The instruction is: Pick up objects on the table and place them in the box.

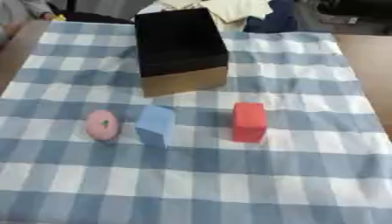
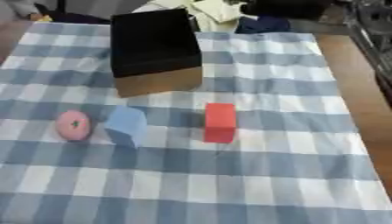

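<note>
No robot hand in either view; hand state unknown. Red block (image 1: 249, 122), blue block (image 1: 156, 125), pink round object (image 1: 102, 124) in row, near side of box (image 1: 182, 50). Nearer arm undeterminable.

Neither robot hand nor arm in view.

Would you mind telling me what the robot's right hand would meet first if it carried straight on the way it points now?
That cannot be judged: neither hand shows in either view. On the checked cloth lie only a red block, a blue block and a pink round thing, before the box.
</note>
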